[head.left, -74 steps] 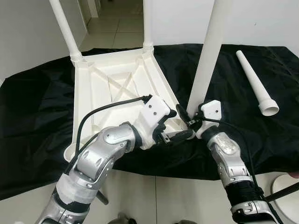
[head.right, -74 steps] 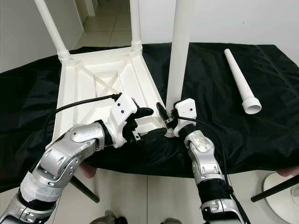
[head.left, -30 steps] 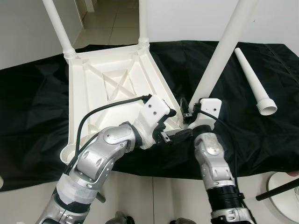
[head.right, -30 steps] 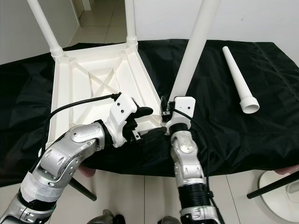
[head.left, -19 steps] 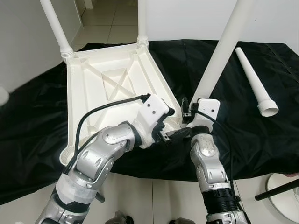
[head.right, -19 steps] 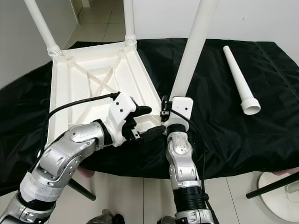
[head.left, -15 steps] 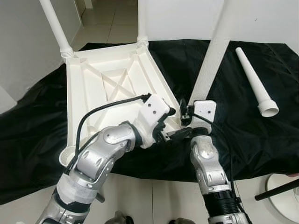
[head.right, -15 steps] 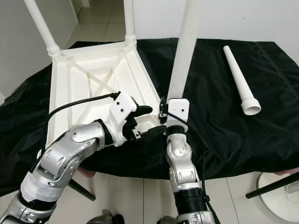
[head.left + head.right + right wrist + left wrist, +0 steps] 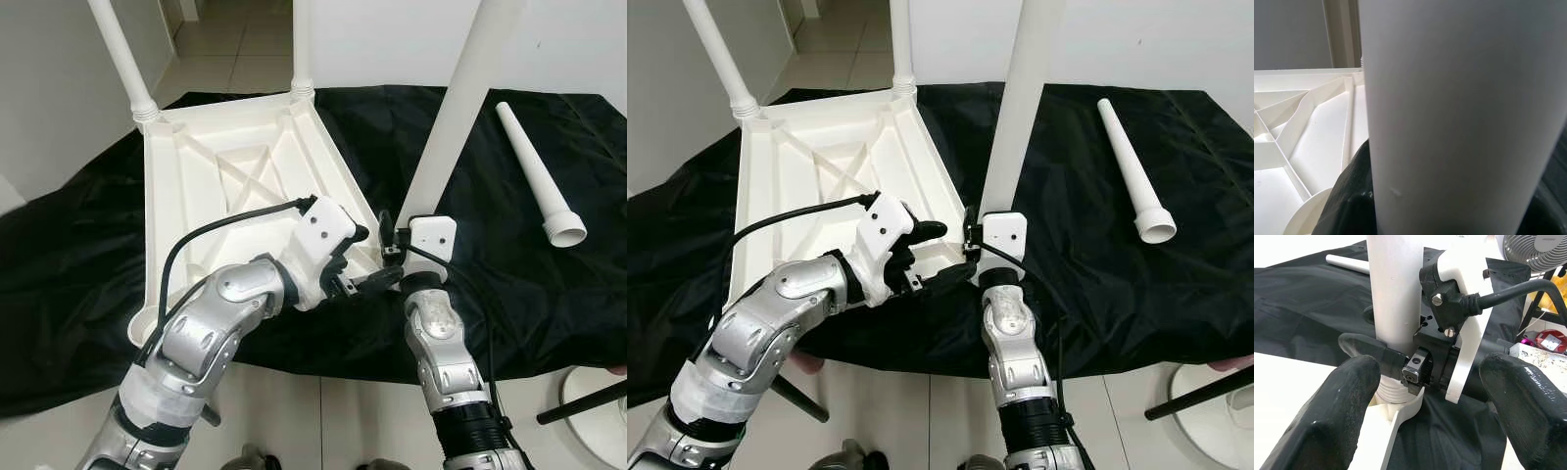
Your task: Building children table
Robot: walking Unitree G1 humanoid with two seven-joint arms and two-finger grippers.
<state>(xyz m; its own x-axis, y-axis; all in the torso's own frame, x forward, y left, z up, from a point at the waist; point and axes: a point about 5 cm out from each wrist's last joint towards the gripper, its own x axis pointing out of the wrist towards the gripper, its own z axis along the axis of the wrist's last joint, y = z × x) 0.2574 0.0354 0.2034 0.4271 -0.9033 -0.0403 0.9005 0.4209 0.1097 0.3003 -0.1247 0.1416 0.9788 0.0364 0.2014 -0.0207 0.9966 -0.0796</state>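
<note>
Two grippers at upturned white table (image 9: 235, 166) corner, right gripper (image 9: 1400, 363) pinching leg (image 9: 456, 108), left gripper (image 9: 364, 282) spread, no readable writing.

White tabletop (image 9: 230, 186) inverted on black cloth, ribbed underside up. Two legs (image 9: 122, 59) upright in far corners. Third leg (image 9: 456, 108) stands tilted at near right corner socket. Fourth leg (image 9: 534, 166) lies loose at right.
</note>
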